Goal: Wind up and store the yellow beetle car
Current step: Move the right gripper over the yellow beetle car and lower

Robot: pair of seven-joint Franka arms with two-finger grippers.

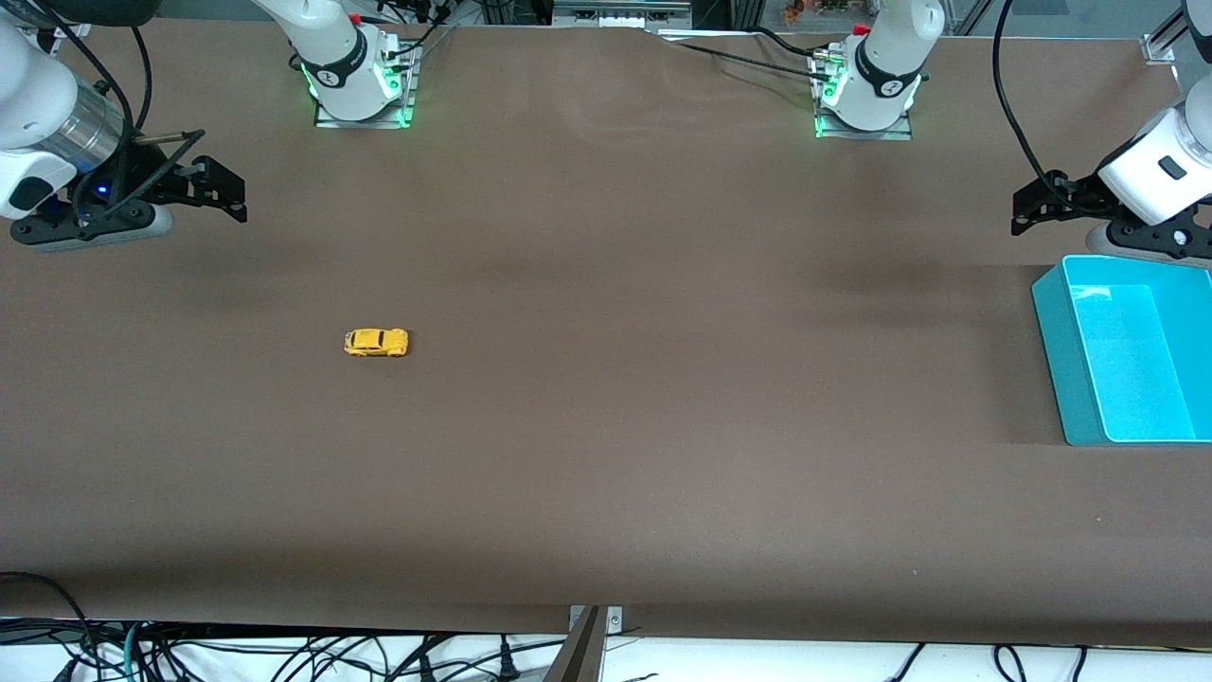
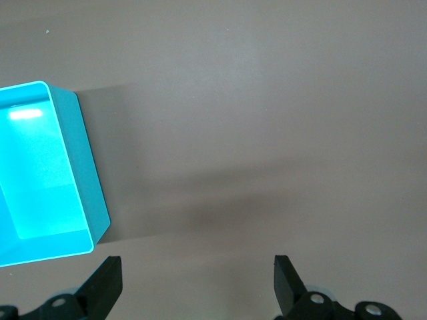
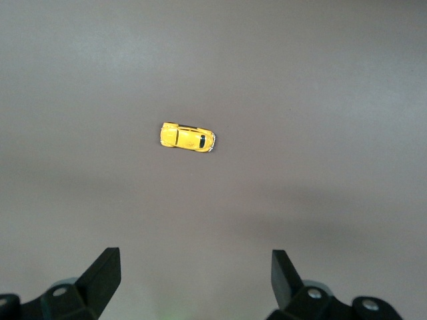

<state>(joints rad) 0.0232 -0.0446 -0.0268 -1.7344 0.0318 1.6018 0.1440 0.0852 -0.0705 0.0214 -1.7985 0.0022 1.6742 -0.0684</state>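
the wide brown table holds the tiny bright yellow beetle car on its wheels toward the right arm's end, well apart from the open turquoise plastic bin at the left arm's end. the right gripper and the left gripper both hover spread wide and empty, the left arm waiting. because the car is so small and rounded, i think the fingers can slip off it, or it can roll away during winding.

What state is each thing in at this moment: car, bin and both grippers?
yellow beetle car: on its wheels on the table, untouched.
turquoise bin: open-topped, nothing visible inside.
left gripper: open, waiting in the air beside the bin.
right gripper: open, waiting above the table, apart from the car.
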